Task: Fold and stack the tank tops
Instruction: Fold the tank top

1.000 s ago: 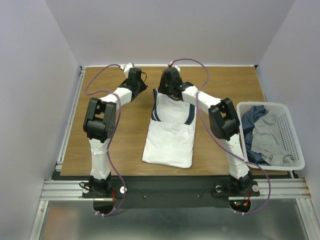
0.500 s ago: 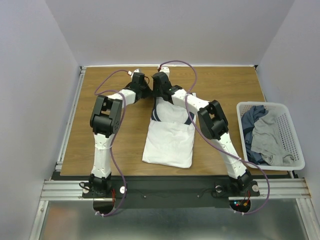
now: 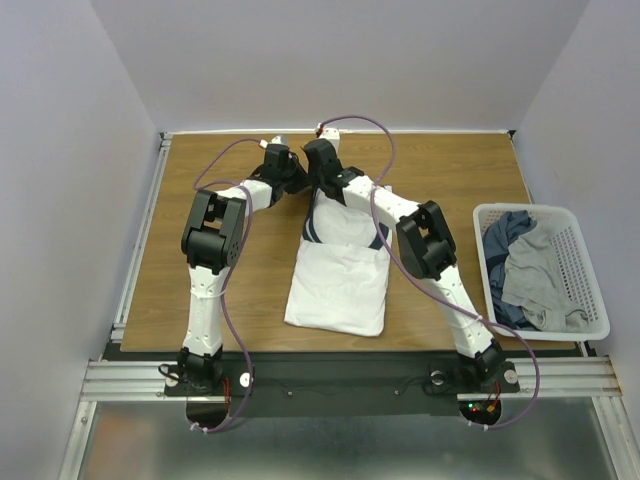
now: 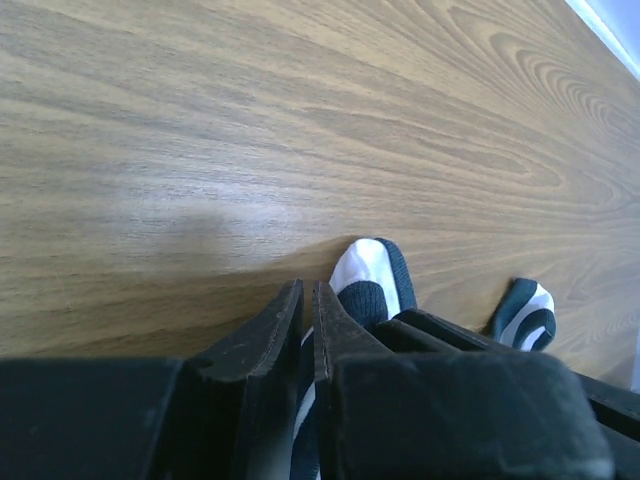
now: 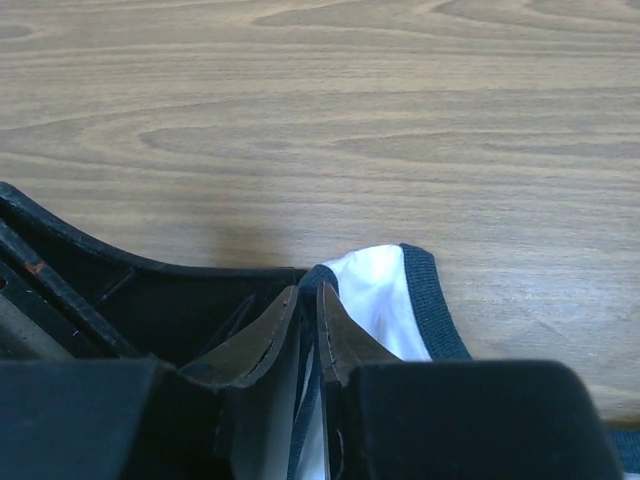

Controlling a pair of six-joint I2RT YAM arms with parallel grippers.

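Now the left gripper and right gripper are both at the far left strap of the white tank top, probably to fold it nearward together.

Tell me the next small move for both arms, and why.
Probably keep both grippers at the far left strap and work its edge. The left gripper and right gripper both look nearly shut at that strap, and the white tank top lies flat at full length.
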